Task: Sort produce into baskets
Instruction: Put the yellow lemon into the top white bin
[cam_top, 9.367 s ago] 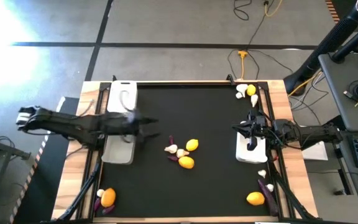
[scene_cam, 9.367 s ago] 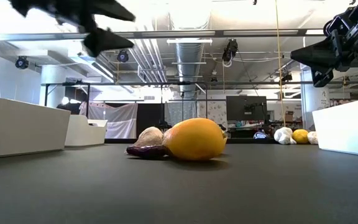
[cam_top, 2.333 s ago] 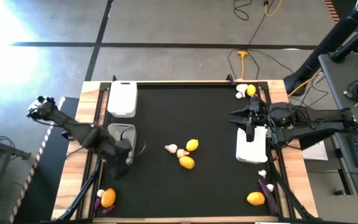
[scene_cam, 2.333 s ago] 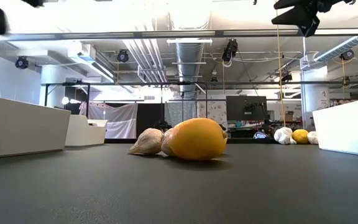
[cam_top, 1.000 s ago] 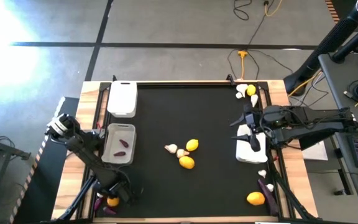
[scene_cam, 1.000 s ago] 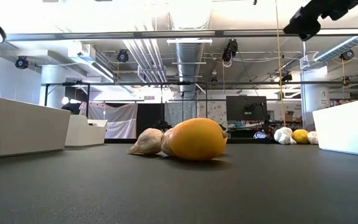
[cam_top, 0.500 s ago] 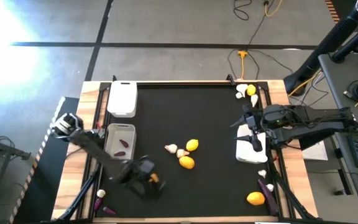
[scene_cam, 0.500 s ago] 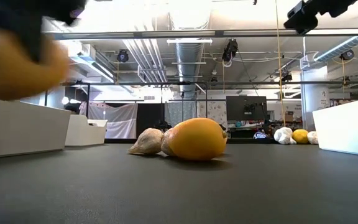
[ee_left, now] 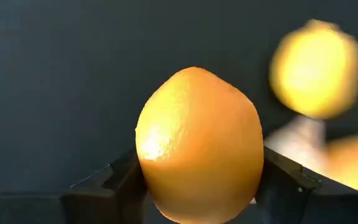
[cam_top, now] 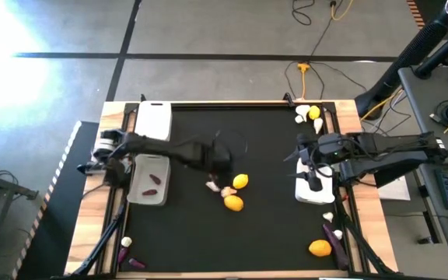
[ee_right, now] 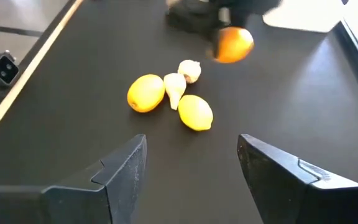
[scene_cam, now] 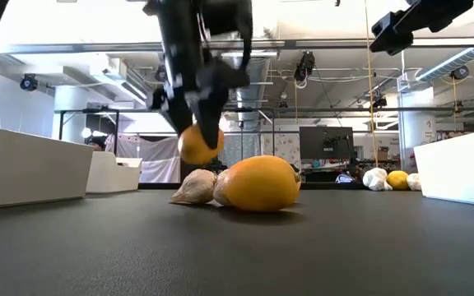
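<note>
We work over the black table. Two white baskets stand along its left edge, the far basket near the far-left corner and the near basket just in front of it, with two eggplants lying in it. A third basket stands at the right edge.

Our left arm has swung across in the last second: it was down at the near-left corner a second ago, where an orange citrus lay, and now the left gripper hangs above the middle of the table, its fingers pinching that orange citrus from both sides. The near-left corner now shows only small pieces. We judge the fruit is in transit toward a basket, probably the one on the right, though that is a guess. The right gripper waits spread wide over the third basket.

Below the carried fruit lies the central cluster: two yellow lemons with two garlic bulbs touching them. More produce waits at the far-right corner and near-right corner.

So two eggplants are sorted, one citrus is lifted, and most pieces remain out on the table.
</note>
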You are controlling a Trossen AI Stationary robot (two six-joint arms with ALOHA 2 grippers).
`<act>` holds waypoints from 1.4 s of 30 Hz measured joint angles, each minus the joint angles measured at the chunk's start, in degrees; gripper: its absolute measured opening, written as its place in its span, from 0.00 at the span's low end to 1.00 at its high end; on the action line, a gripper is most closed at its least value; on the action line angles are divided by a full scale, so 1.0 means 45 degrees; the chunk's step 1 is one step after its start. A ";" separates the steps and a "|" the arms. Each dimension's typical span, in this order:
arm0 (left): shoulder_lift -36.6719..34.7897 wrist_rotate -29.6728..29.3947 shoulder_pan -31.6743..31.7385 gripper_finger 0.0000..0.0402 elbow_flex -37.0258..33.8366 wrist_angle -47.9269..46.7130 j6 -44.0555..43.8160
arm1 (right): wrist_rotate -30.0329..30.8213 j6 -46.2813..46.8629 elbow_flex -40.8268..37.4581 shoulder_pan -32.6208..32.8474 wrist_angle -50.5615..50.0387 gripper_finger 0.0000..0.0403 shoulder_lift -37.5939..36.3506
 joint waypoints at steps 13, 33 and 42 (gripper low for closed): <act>0.1836 0.1356 0.2424 0.60 -0.0074 0.0282 0.2255 | 0.0192 0.1023 -0.0002 0.0000 0.0176 0.64 0.0719; 0.1975 0.1448 0.2775 0.70 -0.0167 0.1351 0.2015 | 0.0527 0.0901 0.0264 -0.0010 0.0768 0.66 0.1555; 0.2012 0.1057 0.2777 0.59 -0.0162 0.1920 0.1710 | 0.0521 0.0486 0.0914 -0.0010 0.0700 0.64 0.1505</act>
